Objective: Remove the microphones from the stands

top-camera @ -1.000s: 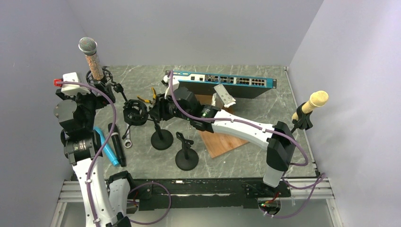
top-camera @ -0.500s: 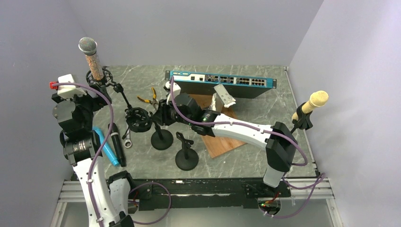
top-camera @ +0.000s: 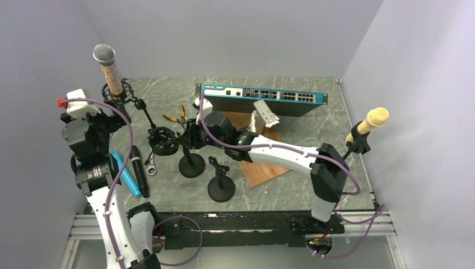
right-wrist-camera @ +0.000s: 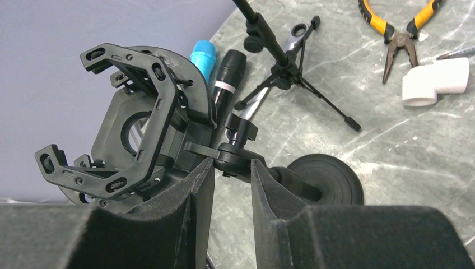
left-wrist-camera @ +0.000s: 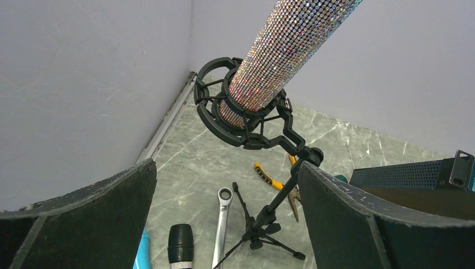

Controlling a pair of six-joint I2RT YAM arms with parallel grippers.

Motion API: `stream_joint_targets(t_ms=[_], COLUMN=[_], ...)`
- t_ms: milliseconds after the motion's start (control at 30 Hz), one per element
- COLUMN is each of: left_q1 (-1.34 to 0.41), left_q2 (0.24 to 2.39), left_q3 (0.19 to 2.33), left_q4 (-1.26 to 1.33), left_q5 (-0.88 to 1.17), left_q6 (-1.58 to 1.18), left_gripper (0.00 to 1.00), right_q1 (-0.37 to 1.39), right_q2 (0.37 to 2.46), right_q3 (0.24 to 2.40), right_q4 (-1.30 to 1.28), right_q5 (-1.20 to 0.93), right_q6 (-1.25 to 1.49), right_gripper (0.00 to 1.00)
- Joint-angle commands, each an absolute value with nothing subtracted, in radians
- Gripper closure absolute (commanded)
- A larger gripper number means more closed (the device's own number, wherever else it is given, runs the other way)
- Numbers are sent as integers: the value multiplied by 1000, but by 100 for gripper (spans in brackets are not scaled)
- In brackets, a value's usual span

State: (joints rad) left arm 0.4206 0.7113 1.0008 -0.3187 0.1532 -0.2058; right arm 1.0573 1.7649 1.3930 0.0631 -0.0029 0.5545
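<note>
A glitter-covered microphone with a silver head stands tilted in a black shock mount on a tripod stand at the back left. My left gripper is open and empty just in front of the mount. In the left wrist view the left gripper has its fingers wide apart, below the mount and touching nothing. My right gripper is shut on the swivel joint of a second stand, which carries an empty shock mount over a round base.
A black microphone, a blue one and a wrench lie at the left. Pliers, a network switch, a wooden board, a clip stand and a yellow microphone on a stand surround the middle.
My left wrist has shifted a little to the left. My right gripper and the empty shock mount have moved slightly down.
</note>
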Motion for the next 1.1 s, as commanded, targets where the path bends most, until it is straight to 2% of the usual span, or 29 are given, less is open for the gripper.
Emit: stream_joint_targets(t_ms=[0,467,733,1067], left_q1=[429,435,457,469], left_q2=[707,705,700,686], left_q3=[997,985,942,848], left_q4=[-286,-276,-221,-56], left_q5=[168,185,233,327], left_q6=[-223,-230,-258,-299], left_gripper=[1,1,1,1], right_q1=[1057,1056,1055,1053], right_q2=[1817,1831,1807,1677], right_q3=[1321,1335,1441,1473], right_q4=[-121,-121,-134,-120], right_q5=[33,42,45,81], right_q6=[543,524,463,373], right_gripper=[69,68,43,21])
